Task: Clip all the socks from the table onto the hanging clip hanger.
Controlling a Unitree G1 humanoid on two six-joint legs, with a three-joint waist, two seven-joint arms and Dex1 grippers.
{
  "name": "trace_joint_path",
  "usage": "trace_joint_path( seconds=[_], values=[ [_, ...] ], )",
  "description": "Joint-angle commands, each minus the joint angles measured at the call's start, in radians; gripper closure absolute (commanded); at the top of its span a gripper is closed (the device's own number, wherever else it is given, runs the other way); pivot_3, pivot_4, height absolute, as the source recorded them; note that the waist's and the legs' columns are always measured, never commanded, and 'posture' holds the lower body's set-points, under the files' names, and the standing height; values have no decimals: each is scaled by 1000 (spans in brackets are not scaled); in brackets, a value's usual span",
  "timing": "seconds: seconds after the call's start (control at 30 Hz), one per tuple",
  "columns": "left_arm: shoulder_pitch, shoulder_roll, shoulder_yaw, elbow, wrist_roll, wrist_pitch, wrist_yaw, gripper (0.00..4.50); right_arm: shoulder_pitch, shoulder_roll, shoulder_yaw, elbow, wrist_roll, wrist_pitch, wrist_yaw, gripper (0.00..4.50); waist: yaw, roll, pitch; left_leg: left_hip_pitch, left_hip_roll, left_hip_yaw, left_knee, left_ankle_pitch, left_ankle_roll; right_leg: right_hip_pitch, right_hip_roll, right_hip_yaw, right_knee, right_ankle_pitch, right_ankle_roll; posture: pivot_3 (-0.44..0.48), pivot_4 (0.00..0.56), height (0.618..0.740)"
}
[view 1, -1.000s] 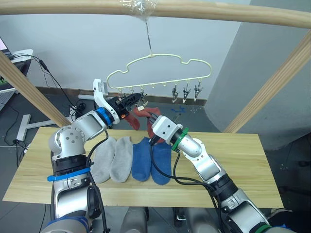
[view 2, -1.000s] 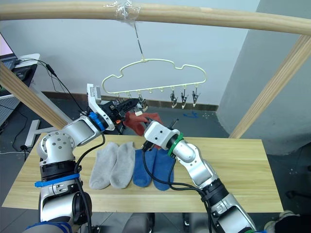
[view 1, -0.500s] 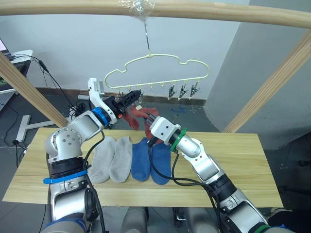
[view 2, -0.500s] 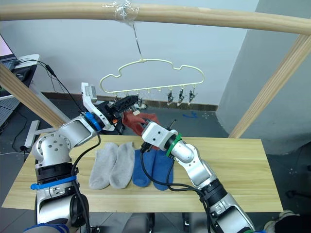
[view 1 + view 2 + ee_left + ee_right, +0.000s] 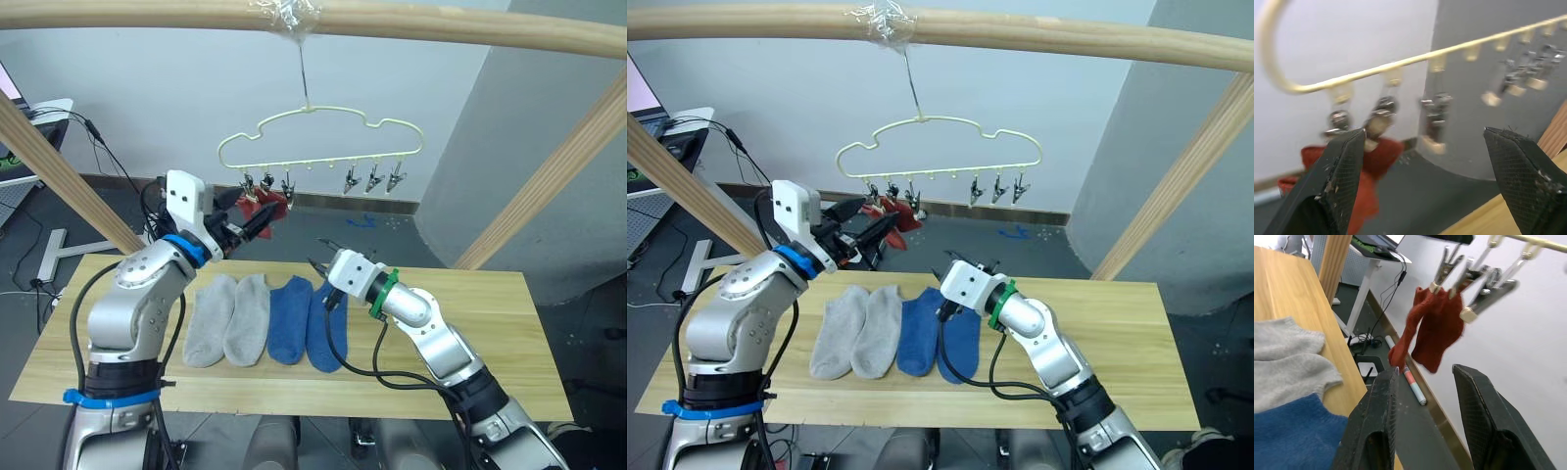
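Observation:
The pale wire clip hanger [image 5: 323, 145] hangs from the top pole. Two rust red socks [image 5: 270, 202] dangle from its left clips [image 5: 1380, 108] and show in the right wrist view as the red socks [image 5: 1436, 327]. On the table [image 5: 470, 333] lie two grey socks [image 5: 230, 318] and two blue socks [image 5: 306, 323] side by side. My left gripper [image 5: 253, 221] stands wide open just below and left of the red socks, holding nothing. My right gripper [image 5: 319, 255] is open and empty, low over the table's far edge above the blue socks.
A round wooden pole [image 5: 441, 24] spans overhead, with slanted poles at left [image 5: 59, 176] and right [image 5: 549, 166]. Three free clips [image 5: 372, 179] hang on the hanger's right half. Cables and a desk leg [image 5: 54, 250] lie on the floor behind the table.
Both grippers opened and drew away from the hanger. The left pulled back left, the right dropped toward the table. The red socks now hang from the clips on their own.

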Motion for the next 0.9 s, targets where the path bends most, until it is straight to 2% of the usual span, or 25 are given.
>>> trace_joint_path(
  seconds=[0.03, 0.17, 0.33, 0.43, 0.53, 0.9],
  values=[
    [-4, -61, -34, -9, 77, -132, 34, 495, 13, -28, -63, -151, 69, 98, 51, 2712, 0, 0, 0, 0, 0, 0, 0, 0, 0, 0, 0, 0, 0, 0, 0, -31, 237, 692],
    [-10, -137, -68, 54, 162, -240, 81, 495, 19, -65, -90, -245, 92, 183, 78, 2712, -4, 0, 0, 1, 0, 0, 0, 0, 0, 0, 0, 0, 0, -1, 1, -63, 222, 692],
    [-23, -191, -70, 105, 190, -288, 114, 495, 14, -80, -112, -303, 107, 261, 72, 2712, -10, 0, 0, 2, 1, 1, 0, 0, 1, 0, 1, 1, 1, -1, 1, -80, 221, 692],
    [-28, -212, -79, 136, 213, -321, 124, 1120, 16, -85, -119, -324, 114, 293, 69, 2664, -10, 0, 0, 2, 0, 1, 0, 0, 1, 0, 1, 0, 1, -1, 2, -85, 220, 692],
    [-39, -242, -79, 166, 252, -351, 177, 2036, 18, -88, -130, -337, 120, 317, 64, 2664, -9, 0, 0, 2, 0, 1, 0, 0, 1, 0, 1, 1, 1, -1, 2, -87, 219, 692],
    [-75, -300, -88, 267, 324, -427, 246, 2036, -5, -108, -153, -348, 149, 359, 57, 2664, -10, 0, 0, 2, 0, 1, 0, 0, 1, 0, 1, 1, 1, -1, 2, -95, 220, 692]
  ],
)
